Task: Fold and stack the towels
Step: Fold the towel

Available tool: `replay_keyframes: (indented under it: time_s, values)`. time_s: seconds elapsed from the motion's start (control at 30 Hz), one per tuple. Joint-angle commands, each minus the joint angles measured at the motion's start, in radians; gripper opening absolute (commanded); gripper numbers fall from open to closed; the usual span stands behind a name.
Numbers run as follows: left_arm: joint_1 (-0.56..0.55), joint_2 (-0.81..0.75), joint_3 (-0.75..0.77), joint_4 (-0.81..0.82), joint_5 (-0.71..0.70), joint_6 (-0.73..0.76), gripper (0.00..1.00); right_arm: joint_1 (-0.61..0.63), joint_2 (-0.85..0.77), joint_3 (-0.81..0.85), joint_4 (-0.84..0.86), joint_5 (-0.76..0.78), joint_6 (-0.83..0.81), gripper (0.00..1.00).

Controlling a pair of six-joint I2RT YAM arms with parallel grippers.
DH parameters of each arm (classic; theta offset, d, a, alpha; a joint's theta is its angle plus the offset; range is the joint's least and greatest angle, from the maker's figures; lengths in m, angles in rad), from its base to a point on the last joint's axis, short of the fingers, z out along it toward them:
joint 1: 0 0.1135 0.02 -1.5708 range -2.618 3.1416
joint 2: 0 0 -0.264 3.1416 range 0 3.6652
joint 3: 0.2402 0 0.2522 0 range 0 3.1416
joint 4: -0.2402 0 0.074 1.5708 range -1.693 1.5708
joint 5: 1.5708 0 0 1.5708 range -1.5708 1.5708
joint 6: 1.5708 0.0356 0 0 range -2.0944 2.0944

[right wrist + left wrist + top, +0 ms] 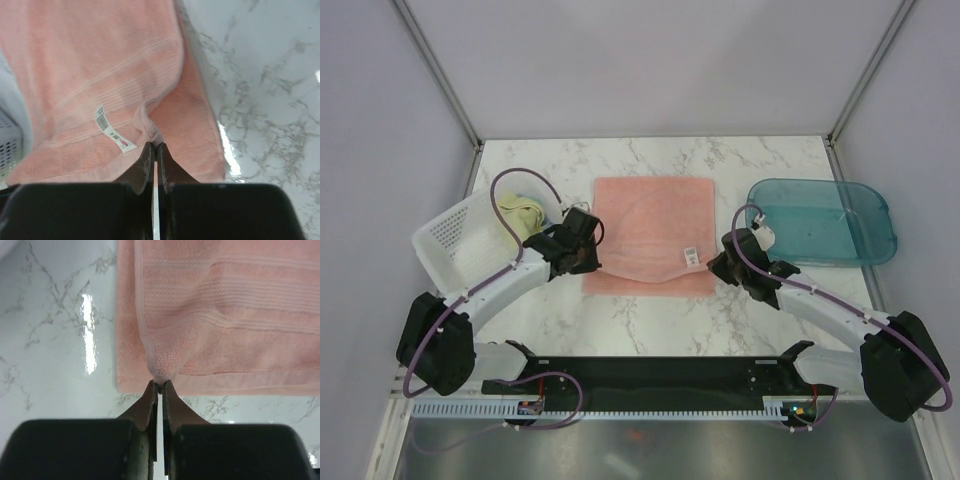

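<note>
A salmon-pink square terry towel (655, 225) lies spread on the white marble-patterned table (650, 325), in the middle of the surface between a white perforated plastic basket (445, 238) on the left and a teal translucent plastic tray (825, 225) on the right. A crumpled pale-yellow towel (523, 215) sits inside the basket, against its inner right side. The left gripper (591, 266) is down at the pink towel's near-left corner, and the right gripper (714, 267) is down at its near-right corner. In the left wrist view the left gripper (159, 385) has its jaws pressed together on the corner of the towel's top layer (225, 315), which puckers into a small bunch at the fingertips. Woven bands run across the cloth above that pinch, and a second pink layer shows beyond the top layer's left hem and along its near edge. In the right wrist view the right gripper (153, 146) is likewise clamped tight on a raised fold of the salmon-pink terry towel (100, 65), the cloth rising into a little ridge just above the tips. A small white tag (112, 131) with printed marks lies on the towel just left of that pinch, and the towel's lower layer lies flat on the marble to the right. From above, the towel's near edge curves slightly between the two pinched corners.
</note>
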Motion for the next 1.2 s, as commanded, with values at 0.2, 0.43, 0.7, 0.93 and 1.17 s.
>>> replay_keyframes:
  time_s: [0.2, 0.43, 0.7, 0.93, 1.17]
  values:
    - [0.000, -0.064, 0.115, -0.140, -0.089, 0.020, 0.02, 0.001, 0.016, 0.158, -0.116, -0.040, -0.100, 0.00]
    - [0.000, -0.077, -0.001, -0.161, -0.080, -0.032, 0.02, 0.003, -0.033, -0.009, -0.023, -0.170, -0.040, 0.00]
    - [0.000, -0.001, -0.090, -0.118, -0.079, -0.051, 0.02, 0.001, -0.052, -0.219, 0.152, -0.217, -0.021, 0.00]
    - [0.000, -0.043, -0.075, -0.122, -0.063, -0.057, 0.02, 0.001, -0.118, -0.207, 0.154, -0.215, -0.015, 0.00]
    - [0.000, -0.133, 0.105, -0.310, -0.103, -0.057, 0.02, 0.001, -0.155, -0.035, 0.040, -0.302, -0.023, 0.00]
